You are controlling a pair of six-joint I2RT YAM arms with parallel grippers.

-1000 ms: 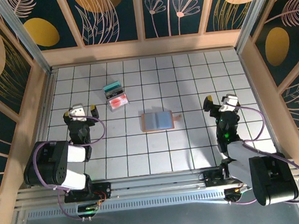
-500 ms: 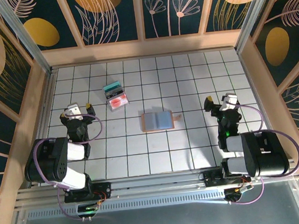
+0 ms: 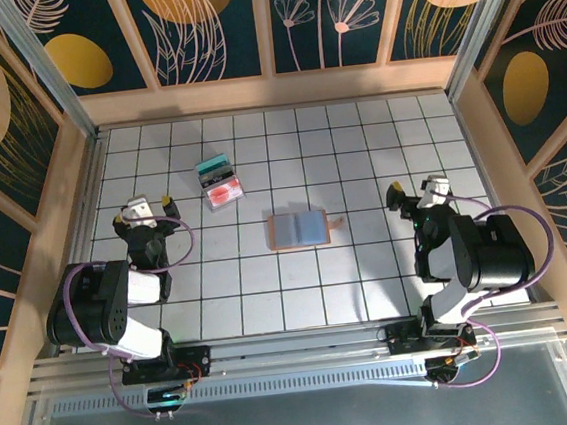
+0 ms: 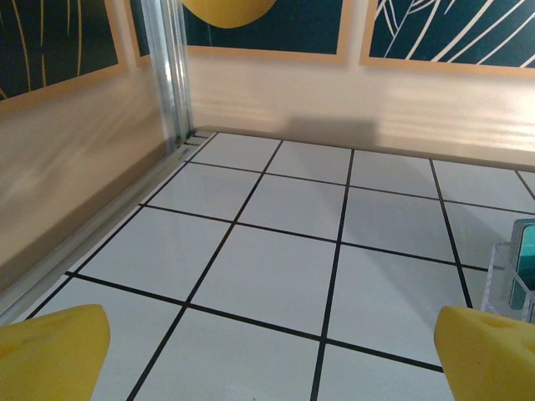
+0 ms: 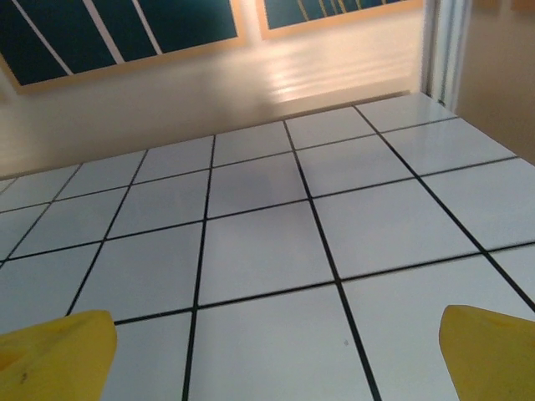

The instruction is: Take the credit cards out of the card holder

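Wallet-like item lies open and flat mid-tabletop (image 3: 370, 274), grey-blue inside up, long axis left-right in the top view, small pinkish tab pointing right; can't tell if any card is in it. Cards (image 3: 219, 181) sit in the clear plastic holder to the upper left, teal one farther back, red-and-white one nearer, set slightly askew to the grid. Left fingers (image 4: 50, 351) at frame left and right fingers (image 5: 50, 351) at frame right are both spread wide, holding and touching nothing, each well clear of holder and cards.
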